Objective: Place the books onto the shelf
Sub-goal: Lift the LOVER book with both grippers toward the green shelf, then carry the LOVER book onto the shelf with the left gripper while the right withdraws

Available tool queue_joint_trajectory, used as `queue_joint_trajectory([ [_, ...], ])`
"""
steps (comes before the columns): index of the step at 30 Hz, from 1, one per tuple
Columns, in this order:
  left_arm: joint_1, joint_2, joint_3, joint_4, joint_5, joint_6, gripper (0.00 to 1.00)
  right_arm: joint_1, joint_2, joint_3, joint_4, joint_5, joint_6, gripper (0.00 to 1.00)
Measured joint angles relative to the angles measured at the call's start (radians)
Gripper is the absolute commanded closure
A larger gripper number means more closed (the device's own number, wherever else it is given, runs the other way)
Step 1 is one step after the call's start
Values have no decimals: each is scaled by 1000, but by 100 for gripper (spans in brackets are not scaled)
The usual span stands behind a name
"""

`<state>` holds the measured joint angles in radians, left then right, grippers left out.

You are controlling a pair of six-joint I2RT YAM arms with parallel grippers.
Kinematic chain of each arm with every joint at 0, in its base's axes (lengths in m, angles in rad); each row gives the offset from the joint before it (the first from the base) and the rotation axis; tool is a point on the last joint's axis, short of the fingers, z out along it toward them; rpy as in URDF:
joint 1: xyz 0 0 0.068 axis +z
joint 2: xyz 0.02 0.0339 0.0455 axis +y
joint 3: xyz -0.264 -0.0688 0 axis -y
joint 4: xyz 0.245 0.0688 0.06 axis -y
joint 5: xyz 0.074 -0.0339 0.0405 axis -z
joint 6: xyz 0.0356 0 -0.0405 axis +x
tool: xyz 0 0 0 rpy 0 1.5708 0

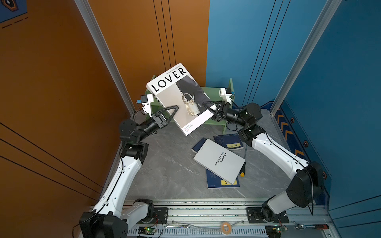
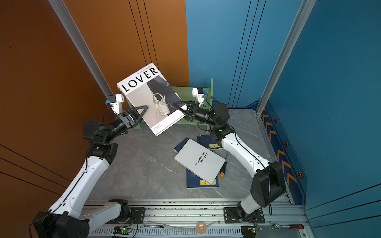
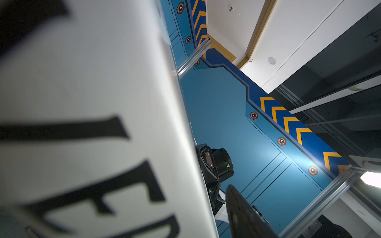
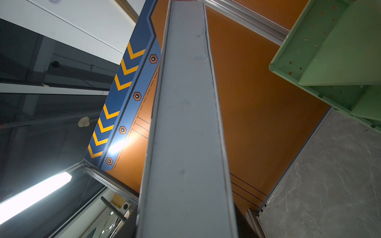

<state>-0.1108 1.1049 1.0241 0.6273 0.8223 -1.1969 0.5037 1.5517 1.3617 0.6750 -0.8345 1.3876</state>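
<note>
The right gripper (image 1: 207, 106) is clamping one edge of the LOVER book (image 1: 179, 96), holding it tilted in the air. The left gripper (image 1: 174, 111) is sitting at the opposite edge, one finger lying over the cover; whether it is grasping cannot be told. The green shelf (image 1: 216, 91) is standing just behind both grippers' fingers

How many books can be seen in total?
5. The LOVER book is up in the air. The grey book lies on the table, upon three blue ones: far blue book, left blue book, near blue book. More may hide beneath.
</note>
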Motion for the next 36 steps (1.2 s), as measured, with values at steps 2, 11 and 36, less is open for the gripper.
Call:
queue_joint_trajectory([
  [2,0,5,-10,6,-13,-10,43,0,0,1,-2,0,-3,50],
  [11,-15,27,-16,-3,-83,-57,62,-5,31,13,-18,35,-38,34],
  [36,-245,451,382,-322,-793,-16,67,-251,-447,-82,-686,539,-505,9],
])
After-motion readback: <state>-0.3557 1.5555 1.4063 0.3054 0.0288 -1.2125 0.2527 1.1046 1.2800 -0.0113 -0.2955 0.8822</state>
